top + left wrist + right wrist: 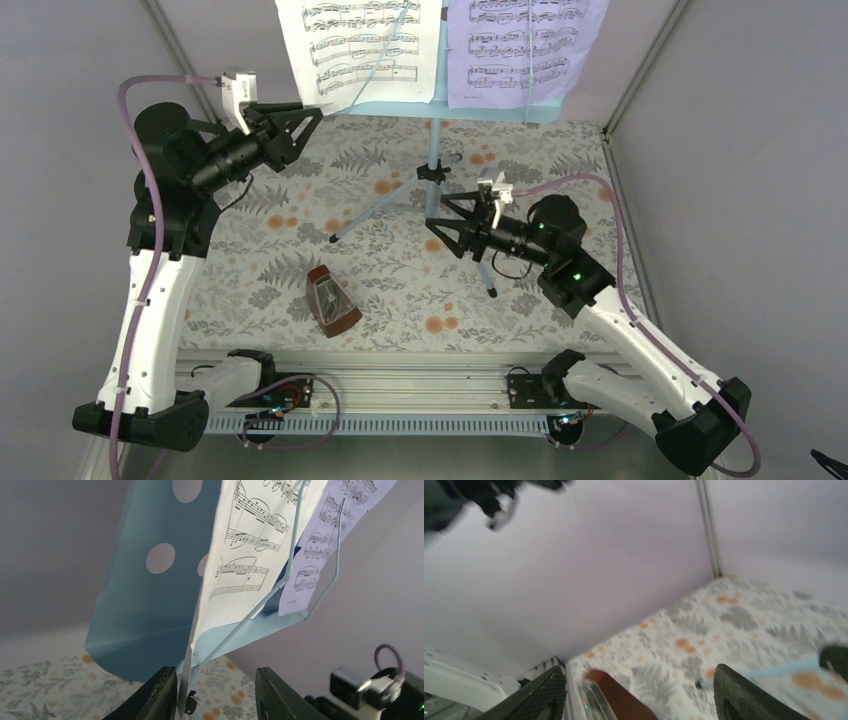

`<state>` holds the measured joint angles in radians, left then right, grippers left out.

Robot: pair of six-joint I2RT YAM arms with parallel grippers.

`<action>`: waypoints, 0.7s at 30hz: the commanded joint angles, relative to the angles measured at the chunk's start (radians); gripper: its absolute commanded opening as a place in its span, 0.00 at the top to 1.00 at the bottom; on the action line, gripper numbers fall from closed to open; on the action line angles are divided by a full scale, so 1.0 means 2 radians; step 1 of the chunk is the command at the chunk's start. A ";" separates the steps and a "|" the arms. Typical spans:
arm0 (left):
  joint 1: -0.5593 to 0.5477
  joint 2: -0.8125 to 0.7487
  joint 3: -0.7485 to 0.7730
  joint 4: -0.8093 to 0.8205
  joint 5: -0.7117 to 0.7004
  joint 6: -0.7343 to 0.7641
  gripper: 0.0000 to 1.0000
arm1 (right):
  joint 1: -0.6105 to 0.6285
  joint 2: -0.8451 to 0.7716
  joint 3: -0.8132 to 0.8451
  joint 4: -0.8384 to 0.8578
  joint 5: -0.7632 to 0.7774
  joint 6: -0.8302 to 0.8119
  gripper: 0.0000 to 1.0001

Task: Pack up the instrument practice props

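The music stand [433, 140] stands at the far middle of the floral cloth [250, 290], tripod legs [375, 215] spread. The white page [360, 45] is on the left of its desk and the lavender page [520, 45] on the right, both tucked behind thin wire retainers [295, 545].

Expect the pages to be light, floppy and easy to crease. Pinch a lower corner and slide the sheet out from under the wire rather than pulling straight off. The stand looks light and top-heavy, so take it on the pole near the leg hub.

The metronome [332, 303] lies at the near left of the cloth, well apart from the stand. It is small and rigid, and its tapered sides may slip, so grip it low across the flat faces.

Your left gripper [215, 675] reaches far and up to the white page's lower left corner. Its jaws are spread, the sheet's edge just beside one finger and not pinched.

Your right gripper [638, 672] hangs level beside the stand's pole, pointing left. Its jaws are wide apart and hold nothing.
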<state>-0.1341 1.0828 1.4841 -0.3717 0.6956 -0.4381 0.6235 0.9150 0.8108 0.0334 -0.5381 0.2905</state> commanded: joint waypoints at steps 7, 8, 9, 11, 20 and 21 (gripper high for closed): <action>0.005 0.014 0.001 0.025 0.040 -0.012 0.66 | 0.024 0.092 0.169 0.083 -0.003 0.069 0.42; 0.005 0.016 0.001 0.027 0.043 -0.014 0.66 | 0.026 0.111 0.194 0.080 -0.005 0.073 0.43; 0.005 0.019 0.001 0.030 0.046 -0.015 0.66 | 0.029 0.134 0.223 0.069 -0.008 0.075 0.43; 0.006 0.024 0.003 0.034 0.051 -0.017 0.66 | 0.036 0.180 0.282 0.037 -0.015 0.079 0.43; 0.006 0.031 0.014 0.021 0.040 -0.002 0.97 | 0.060 0.287 0.400 0.051 0.044 0.117 0.55; 0.006 0.031 0.015 0.016 0.035 0.001 0.97 | 0.061 0.294 0.415 0.050 0.051 0.117 0.55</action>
<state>-0.1261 1.1511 1.4849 -0.3294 0.7757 -0.4541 0.7341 1.4647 1.5372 0.1299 -0.5205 0.4805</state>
